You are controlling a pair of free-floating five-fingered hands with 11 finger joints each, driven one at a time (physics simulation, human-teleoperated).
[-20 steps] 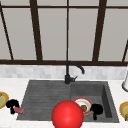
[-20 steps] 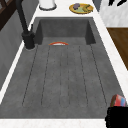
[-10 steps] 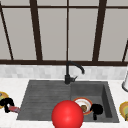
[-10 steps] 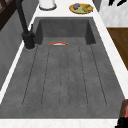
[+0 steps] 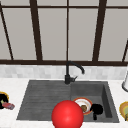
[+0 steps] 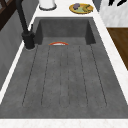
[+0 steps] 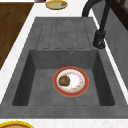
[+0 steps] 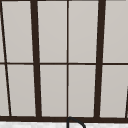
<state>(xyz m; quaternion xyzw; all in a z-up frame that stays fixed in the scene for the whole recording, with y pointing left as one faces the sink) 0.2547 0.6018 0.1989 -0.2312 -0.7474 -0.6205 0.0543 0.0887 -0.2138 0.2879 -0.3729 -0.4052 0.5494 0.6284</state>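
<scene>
My left hand (image 5: 3, 100) hovers at the far left over the counter, fingers curled on a small red thing (image 5: 9, 106), next to a yellow plate (image 5: 4, 94). The right hand (image 5: 96, 109) floats at the basin's front right, close beside a red-rimmed white plate (image 5: 80, 103) holding a brown lump (image 7: 64, 80). That hand's straight fingers (image 6: 114, 2) hold nothing. A big red ball (image 5: 67, 115) shows low in the front view, before the sink's front edge.
A black faucet (image 5: 68, 74) stands behind the sink (image 7: 45, 62); the drainboard (image 6: 65, 77) lies to the basin's left. On the right counter sit a yellow plate of food (image 6: 80, 8) and a white container (image 6: 47, 3). Window panes fill the wall above.
The left hand with the red thing has slid leftward, leaving the lower right corner of the left side view. The right hand, ball and plate stay put.
</scene>
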